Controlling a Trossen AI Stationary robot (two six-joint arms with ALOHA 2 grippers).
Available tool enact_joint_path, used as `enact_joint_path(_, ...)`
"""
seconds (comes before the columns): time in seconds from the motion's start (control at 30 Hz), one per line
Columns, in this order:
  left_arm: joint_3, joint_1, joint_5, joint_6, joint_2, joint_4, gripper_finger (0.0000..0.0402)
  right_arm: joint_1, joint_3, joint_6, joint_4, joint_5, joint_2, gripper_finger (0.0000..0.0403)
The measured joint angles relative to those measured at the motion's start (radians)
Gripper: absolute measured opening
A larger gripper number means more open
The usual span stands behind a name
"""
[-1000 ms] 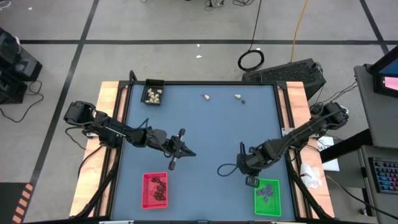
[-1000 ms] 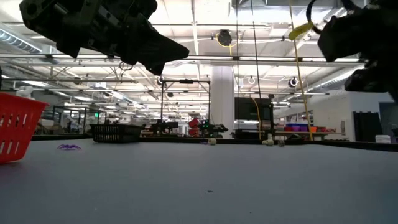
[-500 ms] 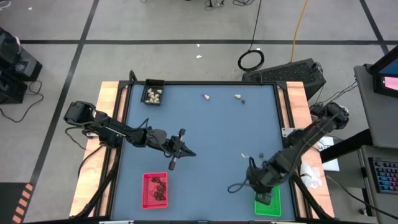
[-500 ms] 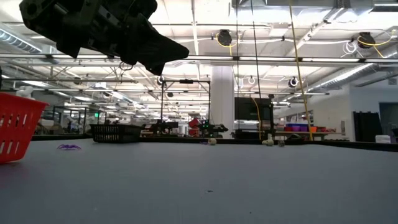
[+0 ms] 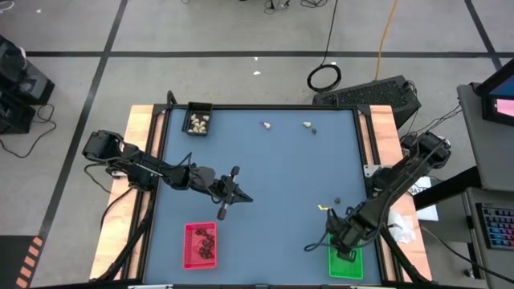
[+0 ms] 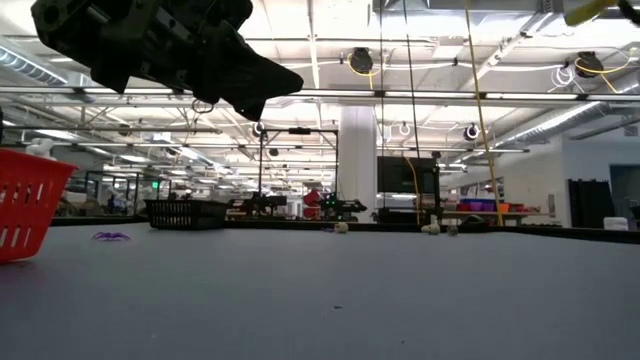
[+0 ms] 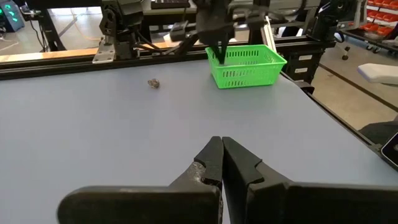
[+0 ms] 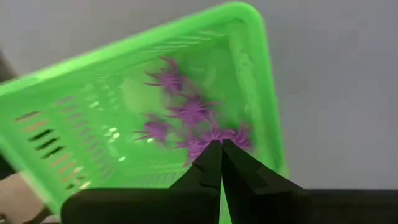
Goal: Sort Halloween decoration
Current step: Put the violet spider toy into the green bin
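I have the right tool (image 5: 347,250) pinched shut over the green tray (image 8: 249,74), holding nothing I can see. The nearest loose trinkets (image 5: 337,200) lie just beyond, toward the far edge. Left tool (image 7: 221,163) waits shut and empty mid-surface.

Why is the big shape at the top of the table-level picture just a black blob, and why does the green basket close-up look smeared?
In the low view the left gripper is backlit by bright ceiling lights, so it shows as a silhouette. In the right wrist view the green tray and purple bits are soft and streaked, probably motion blur, while the right gripper stays crisp.
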Motion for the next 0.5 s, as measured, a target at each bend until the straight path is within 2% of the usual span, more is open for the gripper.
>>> enact_joint_path(0.2, 0.000, 0.000, 0.018, 0.000, 0.000, 0.000, 0.0002, 0.000, -0.044, 0.005, 0.043, 0.002, 0.000, 0.0000)
enact_joint_path(0.33, 0.000, 0.001, 0.017, 0.000, 0.000, 0.000, 0.0002, 0.000, 0.010, -0.012, 0.012, 0.049, 0.000, 0.0013)
enact_joint_path(0.5, 0.000, 0.001, -0.035, 0.000, 0.000, -0.026, 0.0002, -0.002, 0.096, -0.024, -0.098, 0.107, 0.000, 0.0049)
